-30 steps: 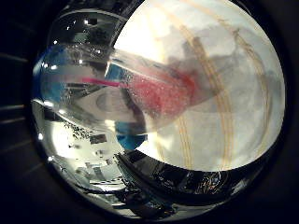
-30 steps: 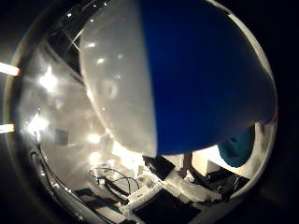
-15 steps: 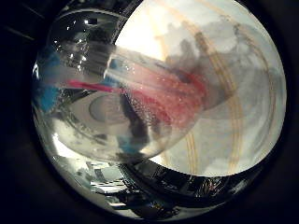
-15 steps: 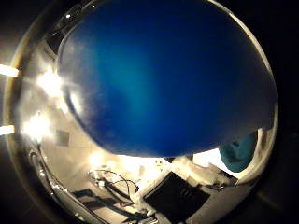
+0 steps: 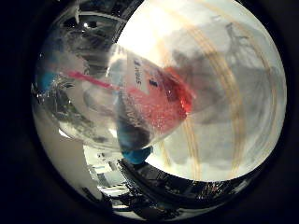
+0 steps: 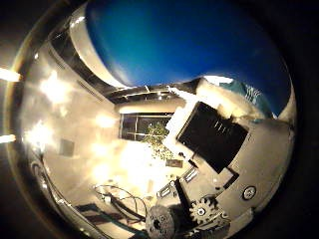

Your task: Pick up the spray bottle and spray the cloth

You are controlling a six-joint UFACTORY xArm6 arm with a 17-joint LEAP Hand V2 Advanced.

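Observation:
The clear spray bottle (image 5: 121, 98) lies close against my palm in the little finger side palm view, with a pink tube inside and a blue part (image 5: 135, 154) at one end. Its blue part (image 6: 179, 40) fills one edge of the thumb side palm view. My right hand (image 6: 214, 149) shows there as black and white finger parts with a gear, reaching up to the blue part. The white cloth (image 5: 193, 96) lies on the table (image 5: 243, 140), seen just past the bottle.
The white cloth has pale tan lines and carries the dark shadow (image 5: 210, 70) of the hand and bottle. Beyond the table edge is a lit room with clutter and equipment (image 6: 120, 159).
In the thumb side view the blue part filled most of the picture and has now drawn off to one edge, uncovering the hand's finger parts. In the little finger side view the bottle sits slightly further over the cloth.

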